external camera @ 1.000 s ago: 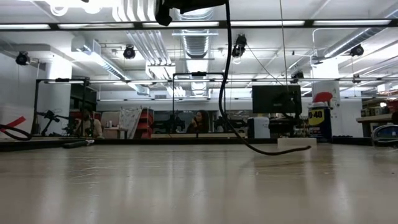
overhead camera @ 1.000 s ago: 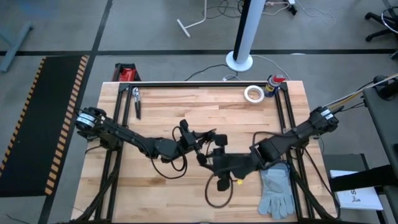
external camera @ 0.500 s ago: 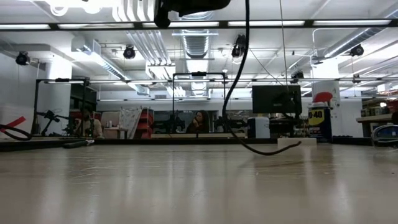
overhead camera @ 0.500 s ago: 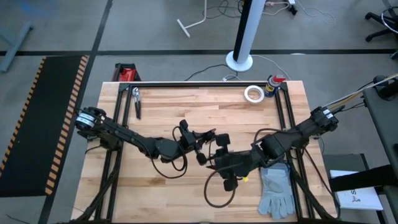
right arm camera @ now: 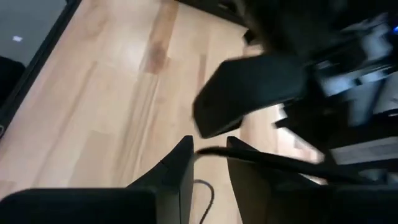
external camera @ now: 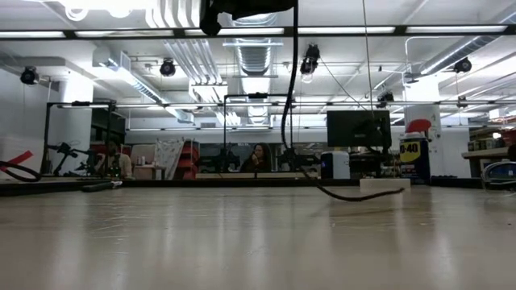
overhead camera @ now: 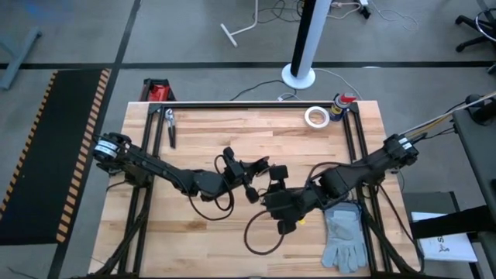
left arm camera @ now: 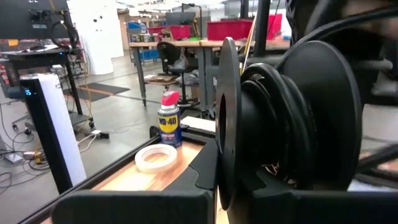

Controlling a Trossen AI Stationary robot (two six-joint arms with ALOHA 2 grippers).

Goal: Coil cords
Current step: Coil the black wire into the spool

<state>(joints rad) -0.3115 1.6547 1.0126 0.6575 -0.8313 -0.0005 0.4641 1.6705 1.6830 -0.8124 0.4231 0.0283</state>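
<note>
A thin black cord hangs from a black spool and ends in a loose loop on the wooden table. Some turns of it are wound on the spool's core. My left gripper holds the spool above the table's middle. My right gripper is close beside it toward the near edge, partly open around the cord. In the low view the cord drops from above and trails along the tabletop. My left gripper carries the spool clear of the table, its flanges upright. The spool itself hides where the fingers meet it. My right gripper has one strand of the cord loose between its two parted fingers, near their free ends. The fingers lie across the strand, which runs on toward the spool.
A grey glove lies at the near right, beside the right arm. A white tape roll and a WD-40 can stand at the far right edge. Pliers lie at the far left.
The hanging stretch of cord has swung sideways and back again. The loop on the table has spread a little toward the table's left edge. Both grippers have stayed close together over the table's middle.
</note>
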